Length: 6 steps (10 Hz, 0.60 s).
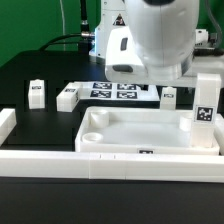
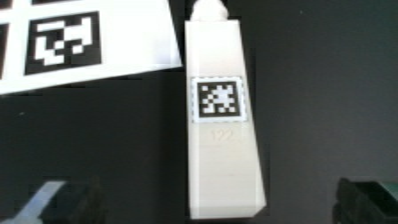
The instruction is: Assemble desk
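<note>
Wrist view first: what does the tool (image 2: 214,206) have beneath it?

One white desk leg (image 2: 221,125), lying flat on the black tabletop (image 2: 329,90) with its tag facing up. It runs lengthwise through the gap between the two dark fingertips (image 2: 61,204). They stand wide apart, one on each side of it, and neither touches it. The tool grips nothing.

And next to that leg?

The marker board (image 2: 71,45) sits off to one side of the tool, its edge just beside the leg's far end. The two do not touch.

What does the exterior view add?

The arm's white body hides the tool there. In front of the arm lies the desk tray (image 1: 130,135), with a corner leg (image 1: 204,118) upright at its end on the exterior view's right. Toward the exterior view's left, a second loose leg (image 1: 68,97) and a third loose leg (image 1: 37,93) sit on the tabletop, apart from the tray.
</note>
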Available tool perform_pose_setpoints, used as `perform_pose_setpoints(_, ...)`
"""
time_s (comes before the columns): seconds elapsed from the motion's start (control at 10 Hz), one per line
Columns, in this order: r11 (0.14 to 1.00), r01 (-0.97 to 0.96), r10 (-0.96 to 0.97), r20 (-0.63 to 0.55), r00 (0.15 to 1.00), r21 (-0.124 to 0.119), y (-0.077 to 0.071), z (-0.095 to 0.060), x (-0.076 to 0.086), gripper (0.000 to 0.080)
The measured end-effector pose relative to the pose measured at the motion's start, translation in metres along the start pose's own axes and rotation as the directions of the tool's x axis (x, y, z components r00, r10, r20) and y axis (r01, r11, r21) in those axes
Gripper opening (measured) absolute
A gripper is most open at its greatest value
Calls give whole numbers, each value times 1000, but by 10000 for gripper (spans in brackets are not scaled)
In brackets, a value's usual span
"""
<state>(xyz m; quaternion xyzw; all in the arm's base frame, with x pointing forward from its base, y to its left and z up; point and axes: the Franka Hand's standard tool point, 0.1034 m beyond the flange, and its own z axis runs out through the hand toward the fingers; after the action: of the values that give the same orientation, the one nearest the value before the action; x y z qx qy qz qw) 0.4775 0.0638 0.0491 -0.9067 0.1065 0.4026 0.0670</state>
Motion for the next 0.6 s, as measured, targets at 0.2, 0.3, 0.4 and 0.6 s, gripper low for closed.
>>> perform_pose_setpoints(0.2,1000,3,-2,16,1000,-8,-4,1,4,648)
perform_pose_setpoints(0.3,1000,2,-2,16,1000,-7,-4,1,4,648)
perform_pose_setpoints(0.4,1000,1,-1,17,1000,-6,-3,1,4,648)
perform_pose_setpoints(0.6,1000,0,0,27,1000,-8,-2,3,4,648)
